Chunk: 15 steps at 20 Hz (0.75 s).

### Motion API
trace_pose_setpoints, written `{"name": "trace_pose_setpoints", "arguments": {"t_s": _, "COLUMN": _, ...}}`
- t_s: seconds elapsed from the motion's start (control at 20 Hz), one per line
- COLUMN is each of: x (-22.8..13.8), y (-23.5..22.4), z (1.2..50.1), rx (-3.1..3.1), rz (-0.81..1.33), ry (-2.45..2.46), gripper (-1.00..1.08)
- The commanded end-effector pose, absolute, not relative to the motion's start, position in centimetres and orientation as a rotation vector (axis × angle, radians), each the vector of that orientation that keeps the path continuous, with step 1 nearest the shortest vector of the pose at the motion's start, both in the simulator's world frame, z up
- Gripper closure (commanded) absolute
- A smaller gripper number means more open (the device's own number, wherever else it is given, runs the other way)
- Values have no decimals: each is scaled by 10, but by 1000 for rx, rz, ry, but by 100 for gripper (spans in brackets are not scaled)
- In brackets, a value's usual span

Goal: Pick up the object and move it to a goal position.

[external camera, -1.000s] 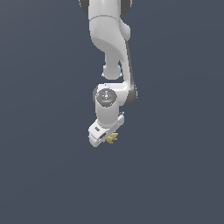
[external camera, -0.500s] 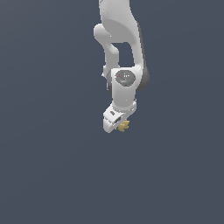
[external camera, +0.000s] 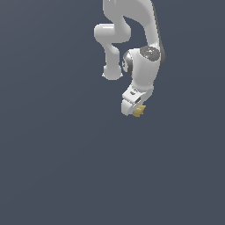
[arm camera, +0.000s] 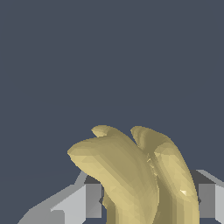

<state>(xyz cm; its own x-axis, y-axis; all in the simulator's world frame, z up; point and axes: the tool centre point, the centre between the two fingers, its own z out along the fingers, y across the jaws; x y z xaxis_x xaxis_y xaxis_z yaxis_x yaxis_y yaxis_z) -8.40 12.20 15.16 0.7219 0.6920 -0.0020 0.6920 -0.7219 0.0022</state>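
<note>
The object [external camera: 139, 110] is a tiny yellow-tan lobed bunch, sticking out below the white gripper [external camera: 135, 108] in the exterior view. The gripper is shut on it and hangs tilted at the end of the white arm [external camera: 140, 66]. Close up in the wrist view, the object [arm camera: 135, 175] shows as several curved yellow lobes squeezed between the two grey fingers [arm camera: 89, 199]. Its lower part is cut off by the picture edge.
Only a plain dark blue-grey background [external camera: 52, 167] surrounds the arm in both views. No goal marker, table edge or other object shows.
The arm has carried the object upward and toward the exterior view's right, and the gripper has stayed shut on it throughout.
</note>
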Motion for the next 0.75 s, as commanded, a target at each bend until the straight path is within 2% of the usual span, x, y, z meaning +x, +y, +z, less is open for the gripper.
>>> {"name": "trace_pose_setpoints", "arguments": {"t_s": 0.0, "x": -98, "y": 139, "z": 163, "rx": 2912, "rz": -2, "ry": 1169, "gripper": 108}}
{"name": "trace_pose_setpoints", "arguments": {"t_s": 0.35, "x": -123, "y": 173, "z": 186, "rx": 2914, "rz": -1, "ry": 1169, "gripper": 108}}
{"name": "trace_pose_setpoints", "arguments": {"t_s": 0.7, "x": -128, "y": 184, "z": 193, "rx": 2915, "rz": 0, "ry": 1170, "gripper": 108}}
